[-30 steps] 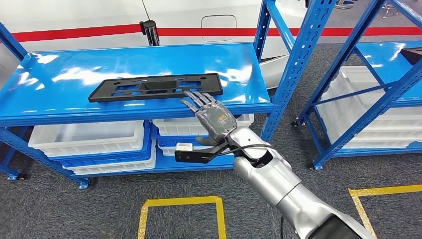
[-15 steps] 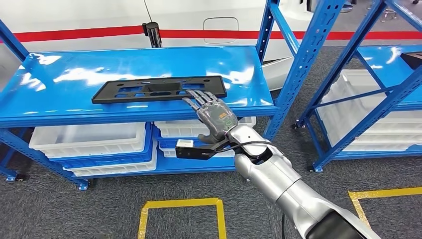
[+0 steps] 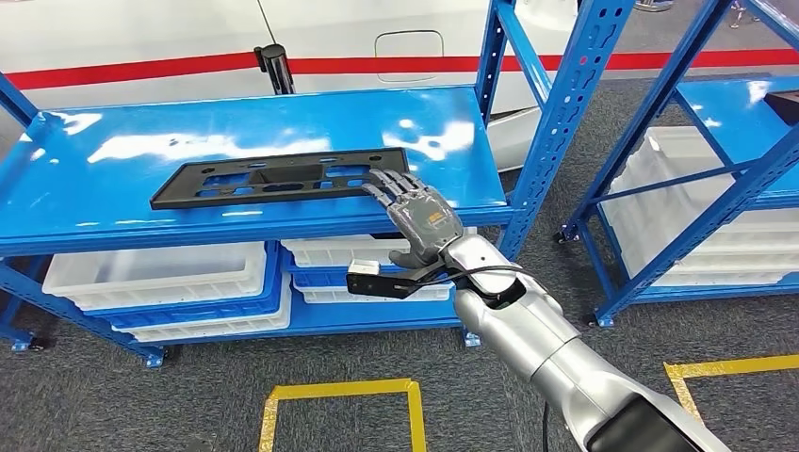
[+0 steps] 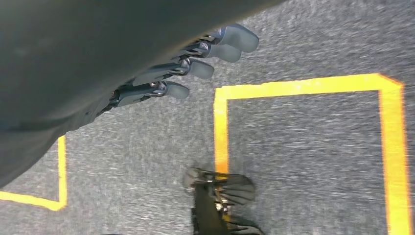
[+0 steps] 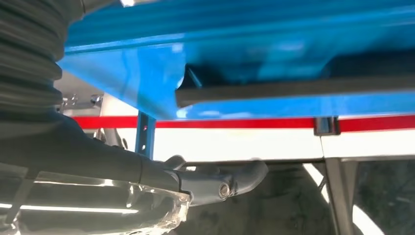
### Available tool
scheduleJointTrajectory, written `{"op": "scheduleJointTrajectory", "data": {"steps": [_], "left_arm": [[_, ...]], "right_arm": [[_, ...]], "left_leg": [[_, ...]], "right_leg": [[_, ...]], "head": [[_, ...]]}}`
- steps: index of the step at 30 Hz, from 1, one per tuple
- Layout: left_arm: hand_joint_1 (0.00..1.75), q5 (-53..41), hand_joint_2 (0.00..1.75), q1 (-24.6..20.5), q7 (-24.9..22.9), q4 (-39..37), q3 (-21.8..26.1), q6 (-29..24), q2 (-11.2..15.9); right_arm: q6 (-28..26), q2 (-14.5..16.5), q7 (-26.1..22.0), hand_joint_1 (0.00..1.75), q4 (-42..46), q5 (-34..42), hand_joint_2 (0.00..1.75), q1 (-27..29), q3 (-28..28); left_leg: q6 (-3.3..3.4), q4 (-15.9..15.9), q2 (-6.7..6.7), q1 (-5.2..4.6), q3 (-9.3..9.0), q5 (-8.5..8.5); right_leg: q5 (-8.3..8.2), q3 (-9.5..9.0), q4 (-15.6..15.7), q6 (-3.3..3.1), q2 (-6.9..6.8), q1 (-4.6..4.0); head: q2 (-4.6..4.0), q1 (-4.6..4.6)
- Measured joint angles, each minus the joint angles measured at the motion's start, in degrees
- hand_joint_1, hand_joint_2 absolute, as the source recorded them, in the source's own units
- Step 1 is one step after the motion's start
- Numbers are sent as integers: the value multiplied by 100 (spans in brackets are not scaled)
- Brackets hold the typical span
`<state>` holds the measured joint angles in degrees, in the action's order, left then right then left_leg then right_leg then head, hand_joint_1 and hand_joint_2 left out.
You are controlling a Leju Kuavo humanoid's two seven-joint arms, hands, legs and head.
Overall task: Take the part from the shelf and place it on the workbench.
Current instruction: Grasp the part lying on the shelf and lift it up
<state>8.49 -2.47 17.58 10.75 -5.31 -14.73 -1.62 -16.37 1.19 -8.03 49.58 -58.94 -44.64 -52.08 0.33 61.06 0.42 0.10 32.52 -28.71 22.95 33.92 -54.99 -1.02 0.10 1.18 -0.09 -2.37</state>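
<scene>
Grey carpet marked with yellow tape (image 3: 344, 391) squares runs under two blue metal shelf racks, and a white car with a red tape in front of it stands behind them. On the upper shelf (image 3: 113, 141) of the nearer rack lies the part (image 3: 278, 176), a long flat black plate with cut-outs, set lengthwise a little back from the shelf's front edge. White bins (image 3: 155, 275) sit on the level below.

Reaching in from the lower right, the right hand (image 3: 419, 212) is stretched out flat over the front of the shelf, palm down. Its fingers (image 3: 388, 182) lie straight and slightly apart, their tips at the part's right end; whether they press on it or hover just above cannot be told. The thumb hangs below the shelf edge, and nothing is pinched or held. The right wrist view shows the part's dark edge (image 5: 293, 88) on the blue board from low and close.

The left hand (image 4: 195, 58) hangs over the carpet, fingers slightly apart and holding nothing.
</scene>
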Motion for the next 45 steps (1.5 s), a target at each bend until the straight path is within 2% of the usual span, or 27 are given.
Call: {"op": "scheduleJointTrajectory", "data": {"steps": [3, 4, 5, 7, 8, 9, 12, 14, 15, 17, 18, 19, 20, 21, 22, 24, 25, 28, 30, 33, 34, 35, 36, 38, 39, 41, 45], "left_arm": [[0, 6, 0, 3, -11, -1, -1, -1, 4], [0, 8, 0, 6, -16, -1, -1, 0, 5], [0, 8, 0, 9, -20, -2, 0, 0, 5], [0, 8, 0, 9, -22, -3, 1, -1, 5], [0, 8, 0, 5, -23, -5, 1, -2, 6], [0, 8, 0, -1, -24, -8, 1, -4, 6], [0, 11, 0, -15, -34, -13, 2, -13, 11], [0, 15, 0, -18, -42, -13, 4, -16, 11], [0, 15, 0, -25, -44, -14, 4, -15, 9], [0, 15, 0, -37, -49, -14, 4, -16, 5], [0, 15, 0, -39, -52, -15, 4, -17, 5], [0, 16, 0, -39, -56, -15, 5, -18, 5], [0, 16, 0, -38, -58, -15, 5, -18, 4], [0, 17, 0, -39, -59, -15, 6, -18, 2], [0, 16, 0, -40, -59, -15, 6, -18, -2], [0, 15, 0, -43, -57, -15, 6, -18, -11], [0, 15, 0, -42, -56, -15, 6, -18, -14], [0, 14, 0, -42, -50, -15, 5, -20, -15], [0, 11, 0, -43, -45, -15, 5, -20, -15], [0, 10, 0, -40, -45, -16, 6, -25, -9], [0, 9, 0, -39, -50, -16, 6, -26, -8], [0, 6, 0, -38, -58, -17, 7, -26, -8], [0, 3, 0, -38, -67, -17, 7, -26, -7], [0, -3, 0, -43, -80, -17, 7, -26, -3], [0, -5, 0, -48, -84, -17, 7, -24, -1], [0, -9, 0, -58, -91, -17, 6, -21, 1], [0, -15, 0, -62, -103, -17, 7, -19, -2]], "right_arm": [[0, 23, 4, 0, -15, -16, 175, 12, -20], [0, 24, 6, 0, -22, -20, 175, 17, -28], [-1, 25, 8, 0, -27, -22, 175, 20, -34], [-4, 35, 19, 0, -32, -32, 175, 19, -39], [-10, 41, 25, 0, -33, -40, 175, 13, -40], [-17, 48, 33, 0, -33, -49, 175, 8, -40], [-32, 62, 52, 0, -33, -75, 175, 9, -44], [-34, 72, 78, 0, -31, -108, 175, 4, -47], [-35, 79, 97, 0, -30, -135, 175, -1, -49], [-33, 89, 143, 0, -32, -196, 175, 17, -60], [-32, 96, 164, 0, -33, -220, 175, 44, -68], [-30, 104, 179, 0, -34, -237, 175, 73, -78], [-28, 114, 191, 0, -34, -250, 175, 94, -89], [-27, 127, 196, 0, -34, -260, 175, 104, -98], [-25, 143, 198, 0, -34, -269, 175, 102, -107], [-7, 190, 205, 0, -34, -297, 175, 94, -121], [3, 220, 217, 0, -35, -317, 175, 98, -128], [15, 304, 281, 0, -36, -388, 175, 131, -152], [15, 355, 315, 0, -36, -415, 175, 141, -170], [24, 407, 336, 0, -43, -454, 175, 167, -205], [35, 415, 348, 0, -48, -473, 175, 184, -218], [52, 425, 364, 0, -54, -497, 175, 199, -228], [71, 440, 381, 0, -58, -519, 175, 209, -236], [106, 491, 407, 0, -62, -550, 175, 213, -249], [116, 517, 412, 0, -63, -558, 175, 211, -254], [129, 559, 416, 0, -68, -571, 175, 211, -270], [133, 599, 430, 0, -80, -593, 175, 204, -300]], "left_leg": [[-117, 1048, -10, 71, 647, -384], [-140, 1159, -9, 88, 784, -379], [-151, 1038, -9, 104, 807, -238], [-136, 273, -9, 121, 560, 291], [-116, -94, -8, 111, 421, 477], [-84, -340, -10, 95, 323, 577], [28, -458, -25, 36, 261, 583], [104, -523, -26, 46, 183, 626], [136, -559, -25, 57, 143, 643], [179, -577, -30, 59, 121, 639], [186, -576, -36, 53, 118, 629], [189, -575, -43, 48, 113, 618], [185, -571, -52, 46, 106, 605], [175, -566, -60, 44, 94, 590], [157, -557, -69, 44, 80, 571], [103, -525, -78, 16, 65, 517], [73, -511, -80, 4, 60, 490], [-16, -476, -71, 25, 53, 426], [-90, -208, -66, 61, 156, 253], [-191, 889, -65, 104, 700, -259], [-209, 1148, -64, 115, 859, -320], [-215, 1179, -63, 124, 912, -252], [-212, 990, -62, 132, 854, -82], [-178, 173, -63, 134, 485, 364], [-148, -161, -65, 123, 324, 498], [-79, -431, -70, 89, 192, 545], [41, -478, -70, 60, 156, 548]], "right_leg": [[56, -56, -3, -63, 32, -13], [76, -75, -5, -68, 47, -14], [99, -102, -8, -64, 62, -14], [156, -170, -14, -36, 87, -12], [175, -196, -12, -18, 95, -17], [190, -204, -8, 3, 100, -21], [221, -201, 15, 98, 101, -43], [312, -132, -130, 136, 76, -57], [416, -10, -367, 124, 65, -65], [708, 436, -1174, 77, 51, -63], [813, 667, -1555, 75, 51, -62], [839, 824, -1765, 94, 50, -61], [769, 859, -1734, 131, 47, -60], [611, 758, -1449, 176, 42, -59], [417, 559, -999, 211, 30, -60], [113, 175, -236, 206, 3, -73], [47, 80, -61, 175, -6, -75], [18, 42, -7, 71, 6, -50], [25, -3, 10, 5, 20, -14], [65, -62, 13, -56, 27, -16], [78, -76, 11, -67, 30, -21], [91, -93, 11, -70, 38, -24], [106, -115, 10, -68, 48, -25], [145, -169, 10, -36, 75, -34], [163, -185, 10, -13, 85, -51], [192, -193, 13, 39, 93, -78], [247, -173, -22, 129, 82, -83]], "head": [[0, -8], [0, -8], [0, -8], [0, -7], [0, -2], [0, -2], [0, -14], [0, -6], [0, -1], [0, 9], [0, 10], [0, 9], [0, 10], [0, 10], [0, 11], [0, 9], [0, 6], [0, 2], [0, -8], [0, -19], [0, -19], [0, -19], [0, -18], [0, -17], [0, -15], [0, -12], [0, -10]]}}
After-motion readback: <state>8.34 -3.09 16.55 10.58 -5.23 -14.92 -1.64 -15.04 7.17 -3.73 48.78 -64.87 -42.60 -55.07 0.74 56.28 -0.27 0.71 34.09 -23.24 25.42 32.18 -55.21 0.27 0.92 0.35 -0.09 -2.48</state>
